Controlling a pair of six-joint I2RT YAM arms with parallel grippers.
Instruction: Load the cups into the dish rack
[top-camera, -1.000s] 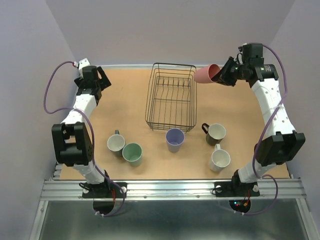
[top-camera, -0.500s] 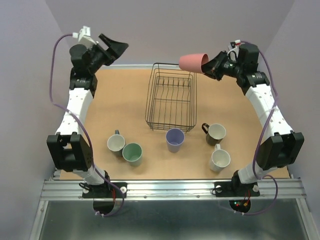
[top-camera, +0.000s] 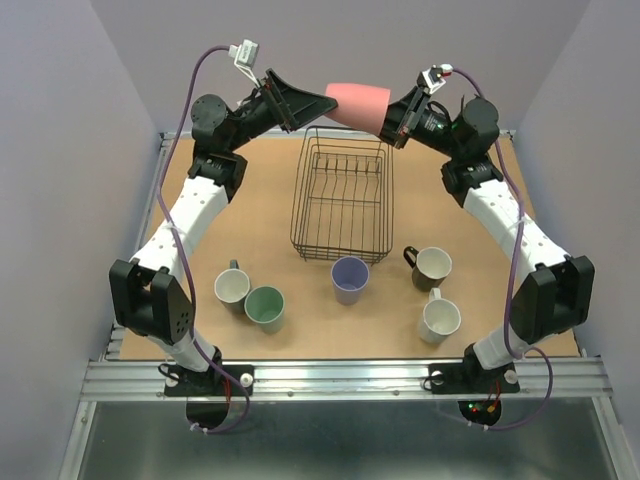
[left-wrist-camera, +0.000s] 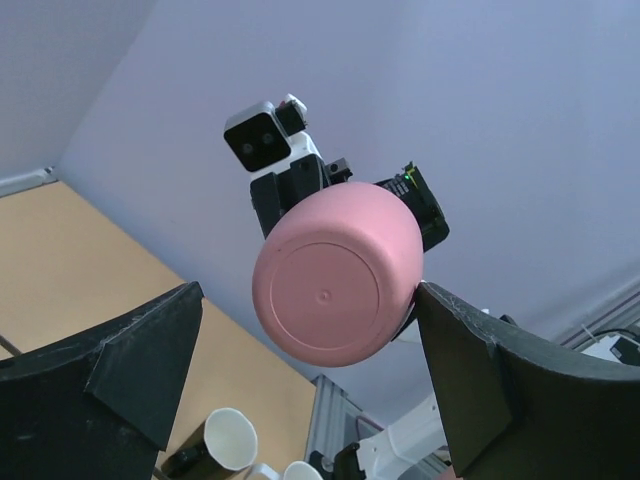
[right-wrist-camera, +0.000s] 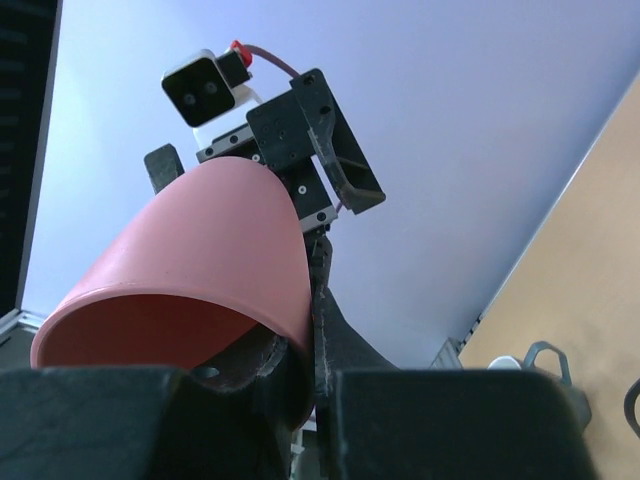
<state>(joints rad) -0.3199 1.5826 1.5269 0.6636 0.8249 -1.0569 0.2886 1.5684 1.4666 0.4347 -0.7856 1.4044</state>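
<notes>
Both arms have swung up and inward over the last second, and the grippers now meet in the air over the far end of the dish rack, where a second ago they stood at opposite far corners of the table. The black wire rack sits at the middle of the brown table with nothing in it.

The right gripper is clamped on the rim of the pink cup, holding it on its side above the rack's far edge. The cup's mouth faces the right gripper and its base faces the left.

The left gripper has its jaws spread wide. The left wrist view shows the cup's round base framed between the two dark fingers. Whether they touch it cannot be told.

Five more cups stand upright on the table near the rack's front end. A dark-handled mug and a pale green cup are at the left, just beside each other. A lavender cup stands just before the rack. A dark brown mug and a white mug are at the right.
</notes>
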